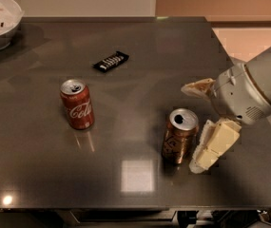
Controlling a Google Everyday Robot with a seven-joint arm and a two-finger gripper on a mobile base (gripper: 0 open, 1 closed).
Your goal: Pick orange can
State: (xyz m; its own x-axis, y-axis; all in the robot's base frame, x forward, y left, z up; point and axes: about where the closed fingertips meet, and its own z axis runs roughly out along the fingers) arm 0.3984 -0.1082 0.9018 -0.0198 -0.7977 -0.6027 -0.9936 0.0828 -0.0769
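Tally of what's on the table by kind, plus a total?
Cans: 2, the orange can and the red can
Wrapped bars: 1, the black bar
Bowls: 1, the white bowl at the far left corner
Total: 4
Not counted: the gripper, open, with its fingers at the orange can's right side.

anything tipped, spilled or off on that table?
Nothing stands out. The orange can and red can both stand upright, with no spill on the table. The end effector is open beside the orange can, not closed on it.
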